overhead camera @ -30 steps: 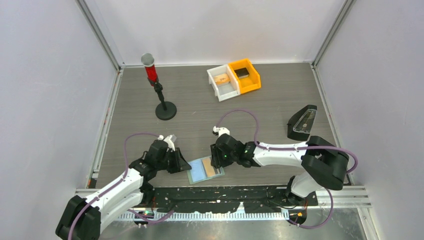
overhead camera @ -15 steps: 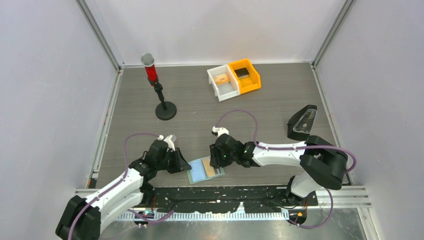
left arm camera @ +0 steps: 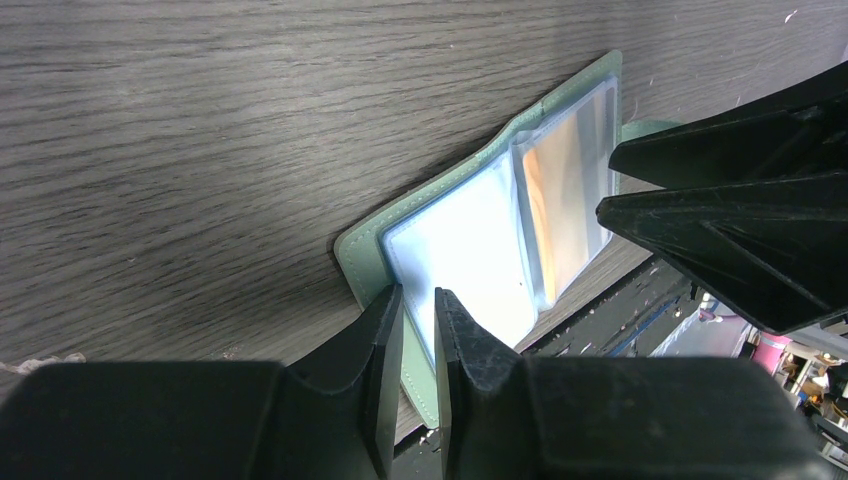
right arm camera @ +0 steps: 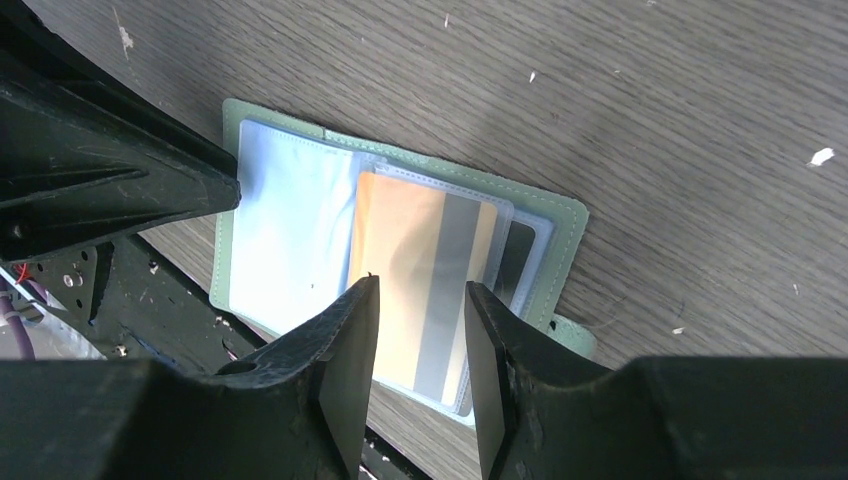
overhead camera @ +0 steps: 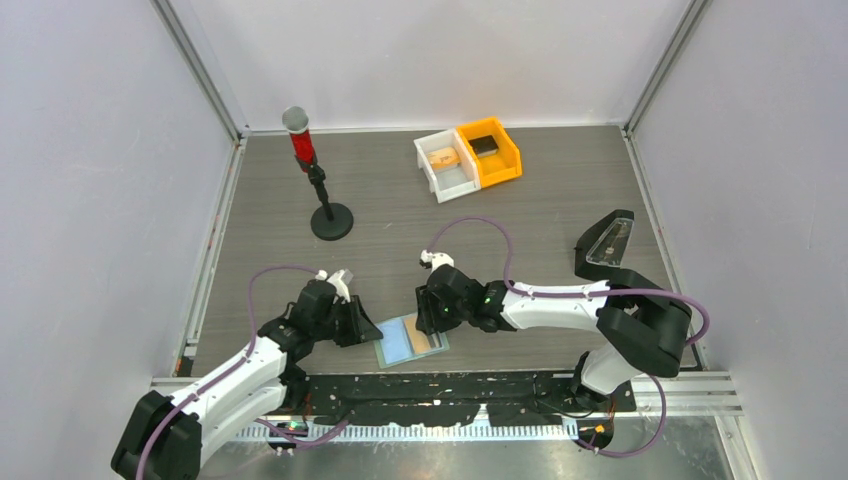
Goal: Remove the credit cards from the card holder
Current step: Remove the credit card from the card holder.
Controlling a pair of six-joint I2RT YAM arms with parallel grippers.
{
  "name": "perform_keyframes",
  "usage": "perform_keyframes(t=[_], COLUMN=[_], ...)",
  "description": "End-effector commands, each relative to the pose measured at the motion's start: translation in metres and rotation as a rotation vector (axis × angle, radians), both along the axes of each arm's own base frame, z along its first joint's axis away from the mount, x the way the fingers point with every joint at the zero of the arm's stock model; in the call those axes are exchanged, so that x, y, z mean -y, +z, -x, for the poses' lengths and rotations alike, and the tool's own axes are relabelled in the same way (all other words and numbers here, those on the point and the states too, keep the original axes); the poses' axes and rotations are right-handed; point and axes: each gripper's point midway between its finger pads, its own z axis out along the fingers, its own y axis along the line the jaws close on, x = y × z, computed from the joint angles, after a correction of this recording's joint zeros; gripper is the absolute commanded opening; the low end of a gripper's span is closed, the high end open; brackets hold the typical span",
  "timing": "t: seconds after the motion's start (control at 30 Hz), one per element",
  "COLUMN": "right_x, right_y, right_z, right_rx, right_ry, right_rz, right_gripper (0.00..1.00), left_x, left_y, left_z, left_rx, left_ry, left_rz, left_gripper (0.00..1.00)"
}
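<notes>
Crowding the card holder (overhead camera: 408,352) from either side, the left gripper (left arm camera: 418,292) and the right gripper (right arm camera: 420,285) meet almost tip to tip. Each blocks part of the other's wrist view as a black wedge over the holder's end. Just behind both claws, a black perforated plate (overhead camera: 400,400) runs along the near edge of the table (overhead camera: 400,250), and the holder lies right at that edge. Well beyond the left claw stands a microphone stand (overhead camera: 318,190) with a red stem. Out past the right claw's outer side sits a black case (overhead camera: 605,245) with a clear top. Farthest off, ahead of the right claw, a white bin (overhead camera: 438,172) and an orange bin (overhead camera: 505,158) touch side by side, and the orange one holds a black block (overhead camera: 485,145).

The left fingers are drawn nearly together, with the holder's green border in the narrow slit between them. The right fingers are spread partway over the tan-orange card (right arm camera: 400,260); whether they touch it I cannot tell.

The holder lies open and flat, pale green with a stitched border, two clear pockets and a small tab (right arm camera: 572,337) on the right claw's side. The light blue card (right arm camera: 290,240) fills the pocket by the left claw. The tan-orange card, which has a grey stripe, lies in the other pocket, with clear sleeve edges and a dark strip showing past it.
</notes>
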Motion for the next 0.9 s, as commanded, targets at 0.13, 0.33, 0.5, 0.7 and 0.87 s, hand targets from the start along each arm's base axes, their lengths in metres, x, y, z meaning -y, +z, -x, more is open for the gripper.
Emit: perform_keyframes(t=[0.13, 0.33, 0.5, 0.7, 0.87], right_x=[-0.01, -0.001, -0.001, -0.007, -0.007], right_y=[0.022, 0.015, 0.009, 0.008, 0.002], right_z=[-0.007, -0.012, -0.011, -0.006, -0.005], right_rx=[0.039, 0.067, 0.054, 0.034, 0.022], right_ry=[-0.002, -0.023, -0.019, 0.0, 0.001], right_rz=[-0.044, 0.01, 0.016, -0.019, -0.007], right_gripper=[0.44, 0.44, 0.44, 0.44, 0.44], left_x=[0.001, 0.001, 0.001, 0.001, 0.001], left_y=[0.0, -0.001, -0.001, 0.0, -0.001], left_z=[0.0, 0.0, 0.0, 0.0, 0.001], left_rx=[0.008, 0.005, 0.006, 0.005, 0.002], left_ry=[-0.004, -0.005, -0.005, -0.005, -0.003], left_rz=[0.008, 0.007, 0.007, 0.007, 0.006], left_gripper=[0.2, 0.2, 0.2, 0.2, 0.2])
